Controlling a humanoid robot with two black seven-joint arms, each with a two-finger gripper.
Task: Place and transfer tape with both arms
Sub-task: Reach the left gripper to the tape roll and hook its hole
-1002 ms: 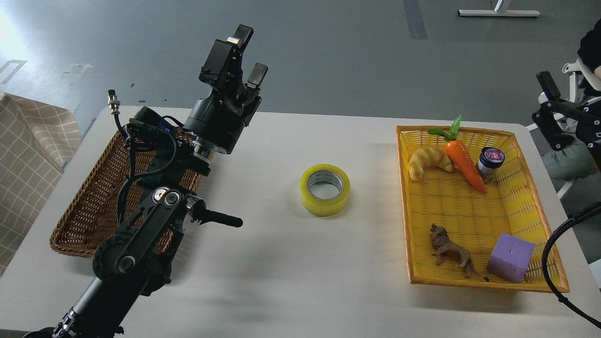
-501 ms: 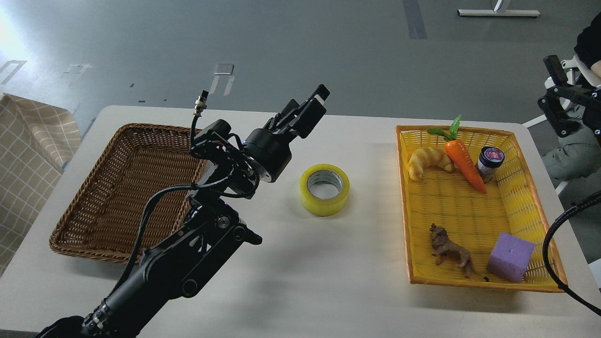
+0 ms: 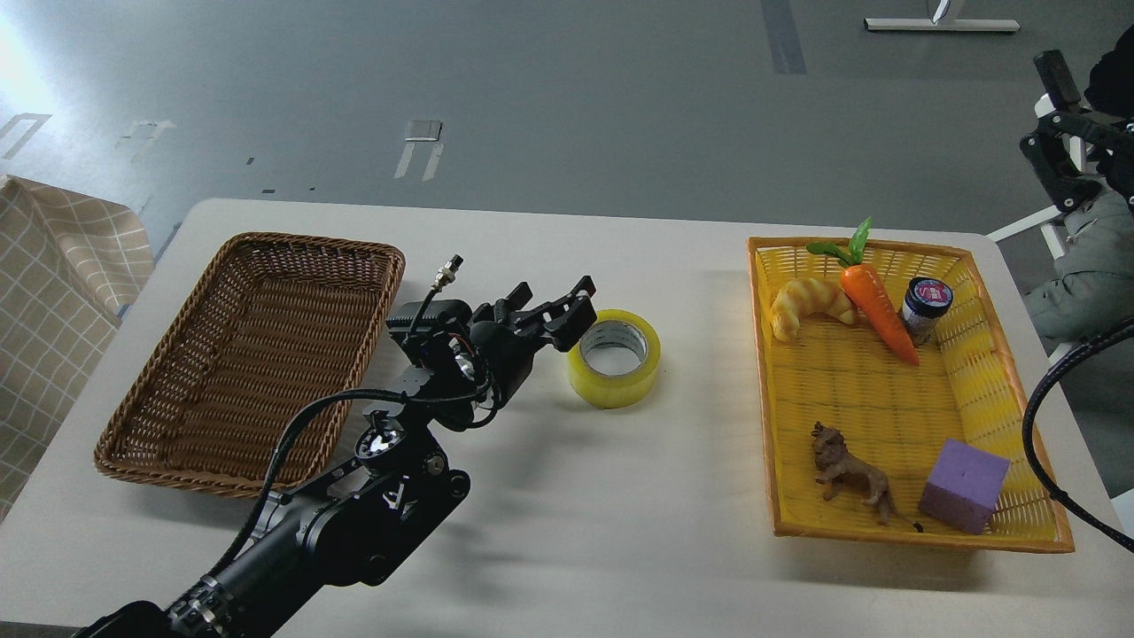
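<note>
The tape (image 3: 620, 383), a thick yellow roll with a grey-white core, lies flat on the white table (image 3: 567, 532) near its middle. My left arm comes in from the lower left, and its gripper (image 3: 551, 303) is low over the table just left of the roll. Its two fingers are apart and open, and the nearer fingertip (image 3: 578, 312) is close to the roll's upper left rim. I cannot tell if it touches. It holds nothing. My right gripper is in view at the upper right; a black cable (image 3: 1041, 416) shows at the right edge.
A brown wicker basket (image 3: 248, 354) stands at the left, behind my left arm. A yellow basket (image 3: 762, 372) at the right holds a croissant (image 3: 811, 306), a carrot (image 3: 873, 310), a small jar (image 3: 924, 306), a toy lion (image 3: 850, 474) and a purple foam cube (image 3: 964, 486).
My left gripper has swung from high up, right and down, to just beside the tape. The tape has not moved.
</note>
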